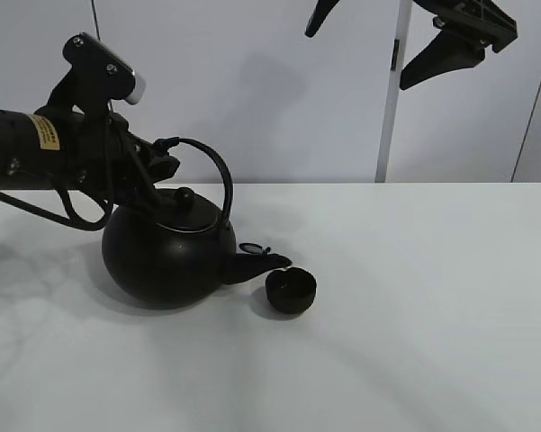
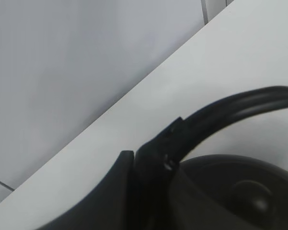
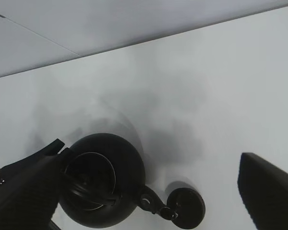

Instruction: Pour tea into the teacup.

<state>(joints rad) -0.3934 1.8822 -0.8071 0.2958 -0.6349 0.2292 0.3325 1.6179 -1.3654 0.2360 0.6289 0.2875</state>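
Note:
The big round black kettle (image 1: 166,256) leans with its spout (image 1: 261,264) reaching out to the near rim of the teacup (image 1: 291,290), a small black bowl-like cup standing on the white table. My left gripper (image 1: 159,162) is shut on the kettle's arched handle (image 2: 230,108), above the body; the wrist view shows the dark fingers (image 2: 117,184) on the handle. My right gripper (image 1: 375,40) hangs open high above the table, holding nothing. Its view looks down on the kettle (image 3: 103,187) and the teacup (image 3: 187,207).
The white table (image 1: 432,315) runs back to a pale wall. A white upright pole (image 1: 389,108) stands behind the table, right of centre. Cables loop under the left arm (image 1: 18,148) at the left edge.

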